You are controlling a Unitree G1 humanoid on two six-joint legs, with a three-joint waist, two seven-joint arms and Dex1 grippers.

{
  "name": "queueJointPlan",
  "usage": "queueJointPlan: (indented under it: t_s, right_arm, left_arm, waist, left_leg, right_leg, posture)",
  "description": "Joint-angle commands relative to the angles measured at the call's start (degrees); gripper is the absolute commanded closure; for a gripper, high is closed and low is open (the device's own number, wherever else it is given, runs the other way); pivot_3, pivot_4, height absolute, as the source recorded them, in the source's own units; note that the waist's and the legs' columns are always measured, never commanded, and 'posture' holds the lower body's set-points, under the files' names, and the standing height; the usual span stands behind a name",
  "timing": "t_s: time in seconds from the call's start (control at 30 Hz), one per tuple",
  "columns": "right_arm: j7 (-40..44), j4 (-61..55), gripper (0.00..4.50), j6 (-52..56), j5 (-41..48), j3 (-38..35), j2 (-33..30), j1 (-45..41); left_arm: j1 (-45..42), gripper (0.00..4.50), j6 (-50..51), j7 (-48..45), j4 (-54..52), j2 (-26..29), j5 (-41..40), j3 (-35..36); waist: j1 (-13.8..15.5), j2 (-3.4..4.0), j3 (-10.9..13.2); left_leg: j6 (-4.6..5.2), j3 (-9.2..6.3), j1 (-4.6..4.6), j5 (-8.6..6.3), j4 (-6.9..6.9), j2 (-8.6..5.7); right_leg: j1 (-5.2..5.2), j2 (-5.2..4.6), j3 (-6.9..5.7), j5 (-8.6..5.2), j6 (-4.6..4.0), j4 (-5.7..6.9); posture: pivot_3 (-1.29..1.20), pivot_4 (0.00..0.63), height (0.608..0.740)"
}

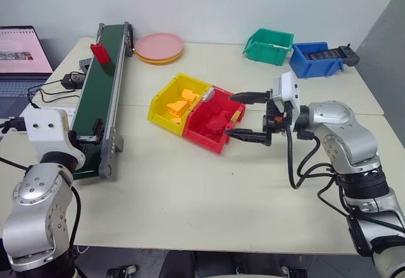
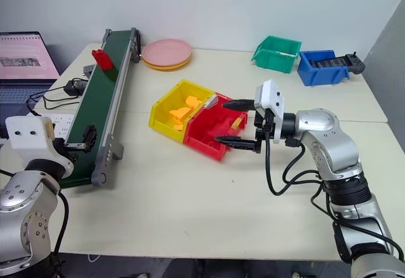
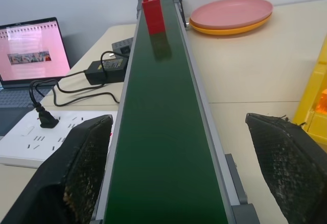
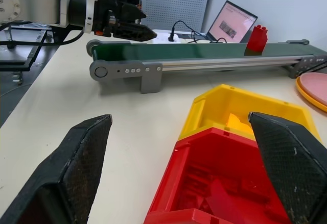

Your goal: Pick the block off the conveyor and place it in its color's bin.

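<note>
Left wrist view: the block (image 3: 154, 14) stands upright at the far end of the conveyor (image 3: 163, 132), alone on the belt, with the left pincer (image 3: 184, 173) spread wide astride the near end, empty. Right wrist view: the right pincer (image 4: 189, 173), fingers apart and empty, sits just in front of the bin (image 4: 225, 188), which holds red pieces. Head views add the yellow bin (image 1: 179, 104) touching the red one, a pink plate on an orange-yellow one, green bin (image 1: 269, 45) and blue bin (image 1: 316, 59) farther back. Laptop (image 1: 22, 59) and power strip (image 3: 48, 134) lie beside the conveyor. Pale desk (image 1: 209, 195), white wall.
</note>
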Motion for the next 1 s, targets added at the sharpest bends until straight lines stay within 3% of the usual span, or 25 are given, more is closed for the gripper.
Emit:
queueJointPlan:
  t_s: [0.03,0.37,1.0]
  right_arm:
    - [0.21,-1.16,0.0,-0.5,-0.12,-1.04,-0.52,-1.57]
    - [-2.57,-5.32,0.0,6.92,1.35,-0.93,-0.28,-1.28]
    - [-6.51,-12.02,0.0,12.6,3.51,-2.16,-1.22,0.52]
  left_arm:
    - [-0.27,0.16,1.52,0.82,-1.66,0.64,-0.39,2.62]
    - [-3.92,0.16,0.27,0.23,1.9,0.42,-2.15,4.16]
    - [-10.42,0.16,-0.59,-0.55,16.31,3.83,0.25,-2.18]
  waist:
    - [0.0,0.0,0.0]
    - [0.04,0.0,0.0]
    - [0.0,0.0,0.0]
  left_leg:
    - [0.0,-0.01,-0.01,0.0,0.0,0.0]
    - [0.0,-0.01,-0.01,0.0,0.0,0.0]
    - [0.0,-0.02,-0.03,0.0,-0.05,-0.01]
  right_leg:
    - [0.0,0.0,-0.01,0.0,0.0,0.0]
    - [0.0,0.0,-0.01,0.0,0.0,-0.01]
    - [-0.01,-0.01,-0.02,0.0,0.0,-0.09]
  posture:
    - [0.0,0.15,0.74]
    - [0.0,0.15,0.74]
    - [0.0,0.15,0.74]
